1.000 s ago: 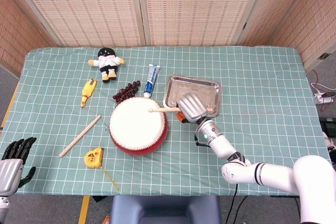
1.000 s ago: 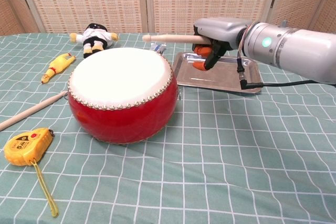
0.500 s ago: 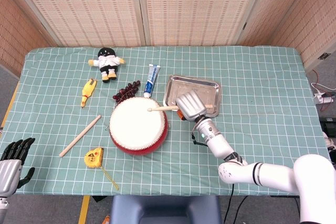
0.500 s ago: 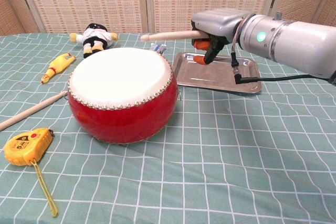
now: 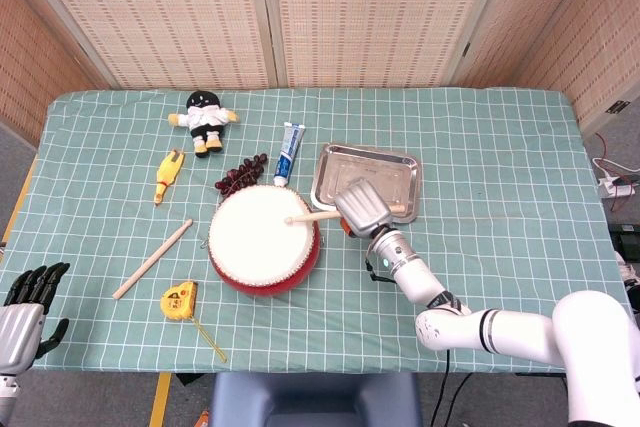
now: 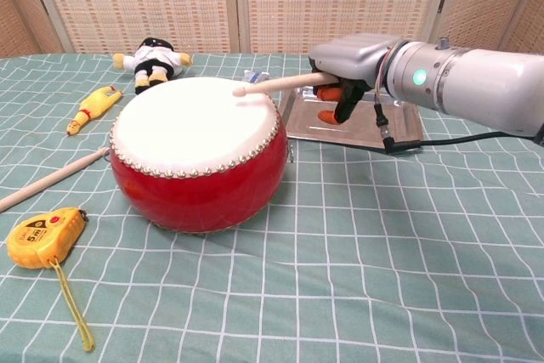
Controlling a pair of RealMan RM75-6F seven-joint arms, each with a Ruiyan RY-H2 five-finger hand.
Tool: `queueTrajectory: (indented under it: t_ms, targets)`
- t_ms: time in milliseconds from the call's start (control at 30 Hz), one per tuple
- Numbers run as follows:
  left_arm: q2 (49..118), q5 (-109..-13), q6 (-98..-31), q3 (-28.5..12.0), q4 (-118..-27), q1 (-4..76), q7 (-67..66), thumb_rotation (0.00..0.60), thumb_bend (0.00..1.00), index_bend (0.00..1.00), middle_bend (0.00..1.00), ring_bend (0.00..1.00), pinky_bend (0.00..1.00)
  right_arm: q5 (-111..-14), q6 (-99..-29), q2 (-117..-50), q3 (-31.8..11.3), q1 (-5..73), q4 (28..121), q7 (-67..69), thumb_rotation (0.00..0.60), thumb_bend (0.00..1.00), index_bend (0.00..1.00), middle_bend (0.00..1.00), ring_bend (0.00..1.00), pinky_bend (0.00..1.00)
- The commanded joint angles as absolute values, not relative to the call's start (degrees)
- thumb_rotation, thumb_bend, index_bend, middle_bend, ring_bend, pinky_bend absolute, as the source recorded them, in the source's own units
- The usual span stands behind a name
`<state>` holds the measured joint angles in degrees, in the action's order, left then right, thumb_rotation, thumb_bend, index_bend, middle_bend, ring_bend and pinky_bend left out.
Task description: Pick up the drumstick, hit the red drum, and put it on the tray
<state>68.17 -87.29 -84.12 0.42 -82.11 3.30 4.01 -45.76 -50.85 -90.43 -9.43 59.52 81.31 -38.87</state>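
pale wooden drumstick [image 6: 280, 83] is clamped in the right hand [image 6: 348, 61], fingers wrapped round it short of the butt end, tip angled down onto or just above the white skin of the round red drum [image 6: 197, 152], centre-left of the chest view. head view shows the same: stick tip [image 5: 291, 219] over the right side of the drumhead, hand at the drum's right rim.

judgement: this is the strike step. contact vs hairline gap can't be told from either view.

silver metal tray [image 5: 399, 166] sits just right of the drum, right behind the hand, touching or nearly touching the drum side.

left hand [image 5: 22, 307] parked in the lower-left corner of the head view, fingers apart, holding nothing.

risks from here:
- grip is short of the end of the stick, so a hard hit could lever it loose or rotate it in the fingers.
- swinging to the tray, the wrist could clip the tray's near rim and shove or tip it.
- releasing high would let the stick bounce or roll off onto the green checked tabletop [image 6: 408, 244].

second plain wooden stick [image 5: 151, 259] lies left of the drum, a decoy, untouched.
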Motion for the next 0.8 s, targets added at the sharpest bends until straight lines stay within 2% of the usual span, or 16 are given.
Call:
queueTrajectory:
  t_ms: [33,200,300,467,633,800]
  targets:
    - [68.13,-87.32,-84.20,0.38,-82.09,3.31,4.06,0.600,0.34,0.06,0.07,0.04,0.05,-42.12,-52.68,-91.27,-9.33,60.86,82.19,-43.16,0.600,0.42,1.00,0.96,1.00,1.00]
    - [68.00,-87.32,-84.72,0.22,-82.06,3.15,4.24,0.600,0.34,0.06,0.07,0.04,0.05,-58.44,-60.60,-92.15,-14.73,55.14,81.63,-19.30,0.600,0.42,1.00,0.96,1.00,1.00]
    - [68.01,-87.50,-84.67,0.33,-82.07,3.18,4.14,0.600,0.34,0.06,0.07,0.04,0.05,-61.70,-60.44,-91.72,-15.26,53.69,80.24,-12.07,0.600,0.42,1.00,0.96,1.00,1.00]
    - [68.05,-87.55,-84.61,0.31,-82.29,3.27,3.93,0.600,0.34,0.06,0.07,0.04,0.05,-61.30,-56.25,-91.57,-13.25,54.28,79.12,-15.25,0.600,0.42,1.00,0.96,1.00,1.00]
    - [67.97,-87.30,-84.44,0.30,-82.39,3.25,3.72,0.600,0.34,0.06,0.07,0.04,0.05,-56.36,-50.52,-92.43,-10.09,56.99,78.07,-27.18,0.600,0.42,1.00,0.96,1.00,1.00]
    - [68.19,-87.02,-84.10,0.40,-82.15,3.20,3.79,0.600,0.34,0.06,0.07,0.04,0.05,-49.31,-49.42,-94.05,-8.03,59.46,77.41,-39.53,0.600,0.42,1.00,0.96,1.00,1.00]
